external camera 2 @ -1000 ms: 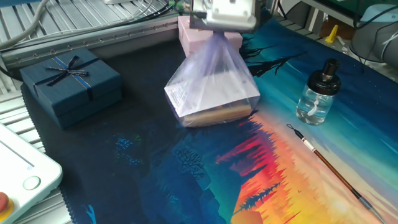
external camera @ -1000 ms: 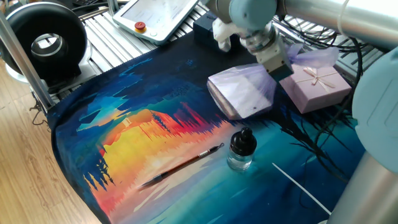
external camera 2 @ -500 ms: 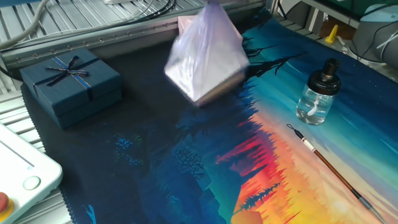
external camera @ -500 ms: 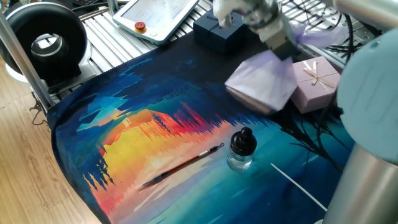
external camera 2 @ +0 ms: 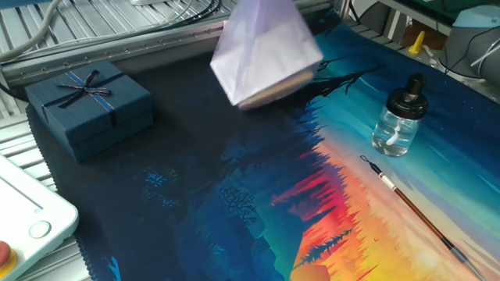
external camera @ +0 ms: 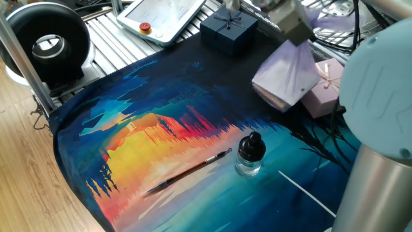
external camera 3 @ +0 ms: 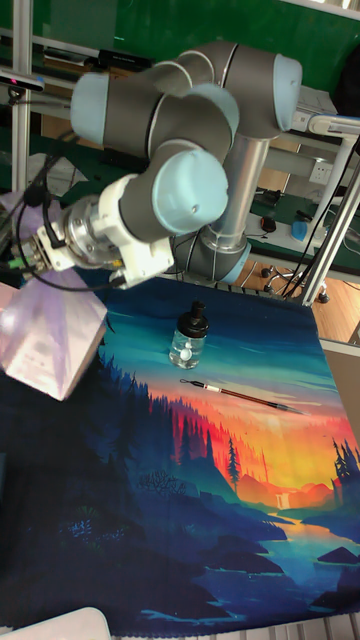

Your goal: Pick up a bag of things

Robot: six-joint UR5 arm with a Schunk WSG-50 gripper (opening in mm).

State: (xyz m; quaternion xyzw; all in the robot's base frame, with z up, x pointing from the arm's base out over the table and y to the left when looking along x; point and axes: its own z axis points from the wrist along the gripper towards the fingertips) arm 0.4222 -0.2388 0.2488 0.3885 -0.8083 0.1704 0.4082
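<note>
The bag of things (external camera: 288, 77) is a thin pale-lilac plastic bag with a whitish block inside. It hangs tilted in the air, clear of the painted cloth, in front of the pink gift box (external camera: 327, 89). My gripper (external camera: 298, 37) is shut on the bag's knotted top, whose flared ends stick out behind it. In the other fixed view the bag (external camera 2: 266, 55) floats above the dark part of the cloth, and its top runs out of the picture. In the tall fixed view the bag (external camera 3: 50, 340) hangs at the left edge, below my wrist.
A dark navy gift box (external camera: 228, 29) stands at the back. A glass bottle with a black cap (external camera: 250, 154) and a thin paintbrush (external camera: 193, 169) lie on the painted cloth (external camera: 141, 135). A teach pendant (external camera: 164, 16) rests on the metal slats, and the robot's base column (external camera: 376, 187) rises at the right.
The bag rested on the cloth a second ago. Now it is lifted, hanging from my gripper, and has swung up and towards the pink box.
</note>
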